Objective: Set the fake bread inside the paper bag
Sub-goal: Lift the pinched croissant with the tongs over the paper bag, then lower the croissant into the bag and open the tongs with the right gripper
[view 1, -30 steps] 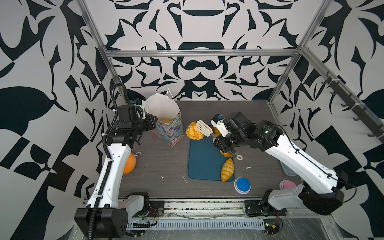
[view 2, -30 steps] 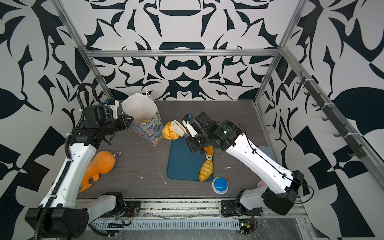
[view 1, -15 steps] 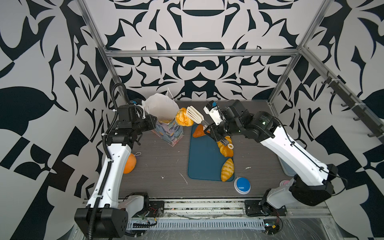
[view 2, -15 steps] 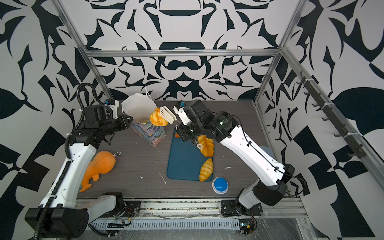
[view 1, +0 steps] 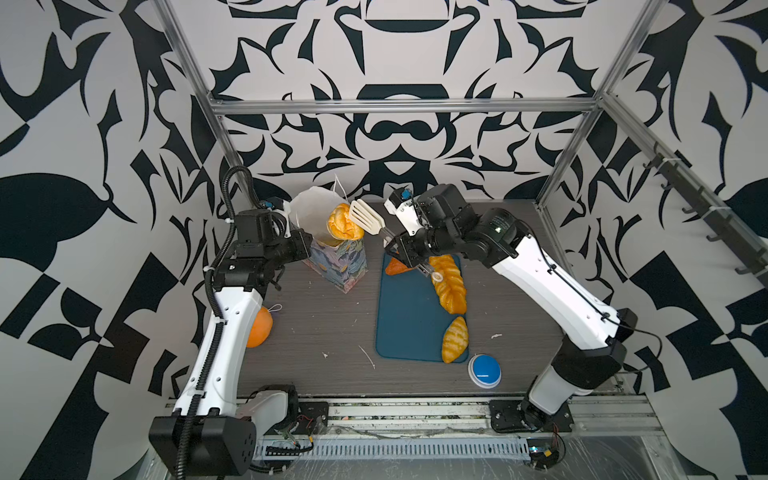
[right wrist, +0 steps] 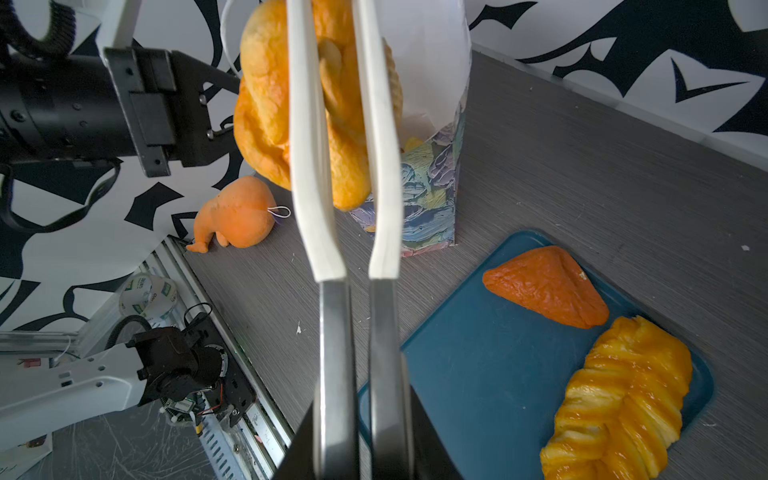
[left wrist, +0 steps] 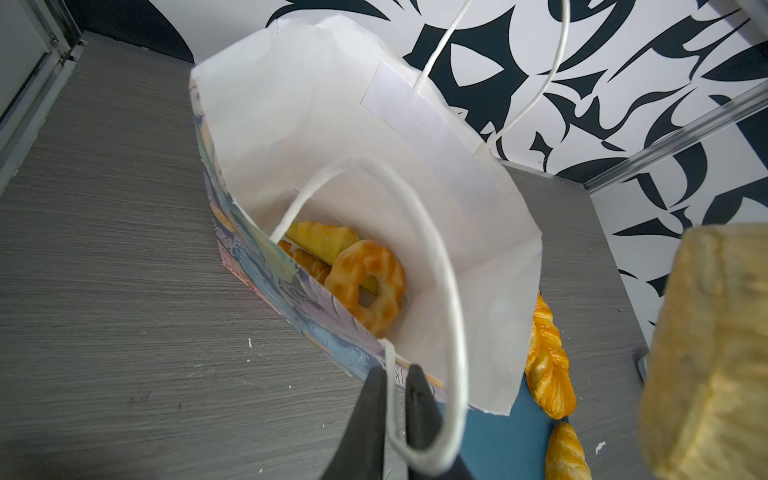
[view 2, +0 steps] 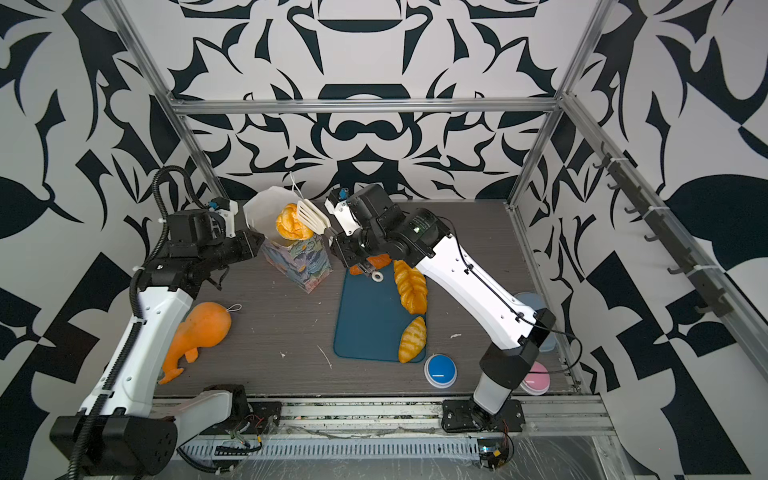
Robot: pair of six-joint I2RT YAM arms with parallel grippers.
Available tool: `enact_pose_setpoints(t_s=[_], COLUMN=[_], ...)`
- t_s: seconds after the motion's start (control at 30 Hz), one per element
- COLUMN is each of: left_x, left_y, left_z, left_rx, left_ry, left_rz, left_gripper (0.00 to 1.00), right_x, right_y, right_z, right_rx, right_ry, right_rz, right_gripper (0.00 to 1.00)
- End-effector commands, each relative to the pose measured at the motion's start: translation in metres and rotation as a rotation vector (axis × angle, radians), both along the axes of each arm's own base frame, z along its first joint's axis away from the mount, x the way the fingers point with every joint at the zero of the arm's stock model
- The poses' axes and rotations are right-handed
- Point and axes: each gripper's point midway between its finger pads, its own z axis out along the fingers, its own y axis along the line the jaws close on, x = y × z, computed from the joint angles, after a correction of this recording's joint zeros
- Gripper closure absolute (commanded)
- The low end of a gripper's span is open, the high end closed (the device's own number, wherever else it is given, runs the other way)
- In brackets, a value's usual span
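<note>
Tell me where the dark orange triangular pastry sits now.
The triangular pastry lies on the blue mat's far corner in both top views, beside the braided loaf, right of the paper bag.

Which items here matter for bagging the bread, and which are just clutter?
Job: paper bag, tongs, bun in tongs, braided loaf, croissant, triangle pastry, ring pastry in bag.
Clutter: orange toy, blue button, pink disc.

left gripper (left wrist: 395,376) pinched almost closed, arm reaching forward; right gripper (right wrist: 362,415) clamped tight, arm stretched toward the left gripper.
</note>
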Motion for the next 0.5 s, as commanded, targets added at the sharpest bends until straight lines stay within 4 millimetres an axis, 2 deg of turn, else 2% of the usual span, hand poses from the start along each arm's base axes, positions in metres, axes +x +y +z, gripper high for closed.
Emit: enact_pose_setpoints(t_s=[0.0, 0.47], left_x=[-0.003, -0.005], left_y=[0.003, 0.012], left_z=[-0.002, -0.001], left_rx=[0.01, 0.039], left_ry=[0.011, 0.007], left_rz=[0.011, 0.051], left_gripper=[0.88, 0.95], right_x=[0.003, 0.022], right_y=[0.009, 0.029], right_z=[0.049, 0.045], right_rx=[0.129, 0.156], right_ry=[-0.104, -0.092], right_rz=[0.028, 0.029], right_gripper=[0.72, 0.72])
